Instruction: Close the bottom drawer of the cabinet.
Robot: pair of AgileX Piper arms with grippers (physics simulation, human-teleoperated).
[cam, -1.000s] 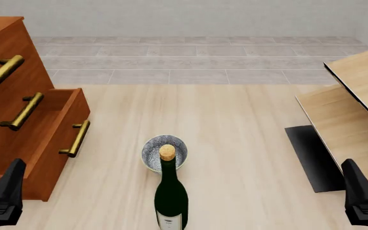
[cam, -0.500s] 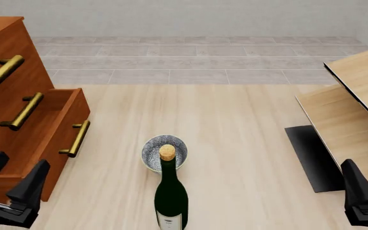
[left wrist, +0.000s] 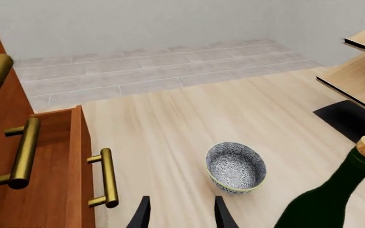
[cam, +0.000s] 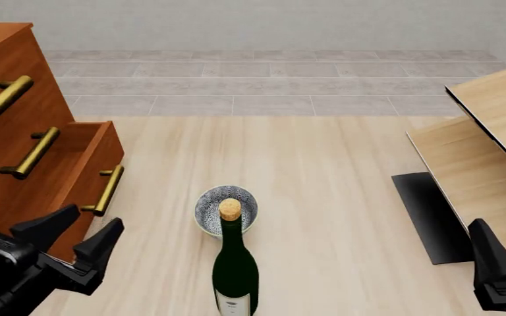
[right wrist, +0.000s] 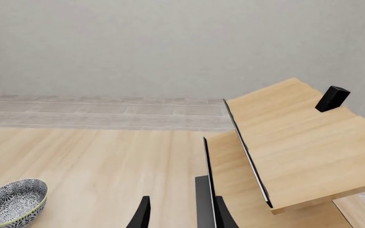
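Standing proud of the cabinet [cam: 2, 99] at the table's left edge, the bottom drawer [cam: 68, 191] is pulled out, its brass handle [cam: 103, 189] facing the open tabletop. The left gripper [cam: 76, 238] sits just in front of that drawer face, fingers spread and empty, likely lining up to push it in. A patterned bowl [cam: 226, 209] and a wine bottle [cam: 234, 270] stand near, to its right. The right gripper [right wrist: 178, 213] waits by the pale wood panels [right wrist: 296, 142], holding nothing, fingers apart.

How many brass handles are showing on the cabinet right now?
3: top drawer handle, middle drawer handle, and the bottom drawer handle on the pulled-out drawer. None appear hidden.
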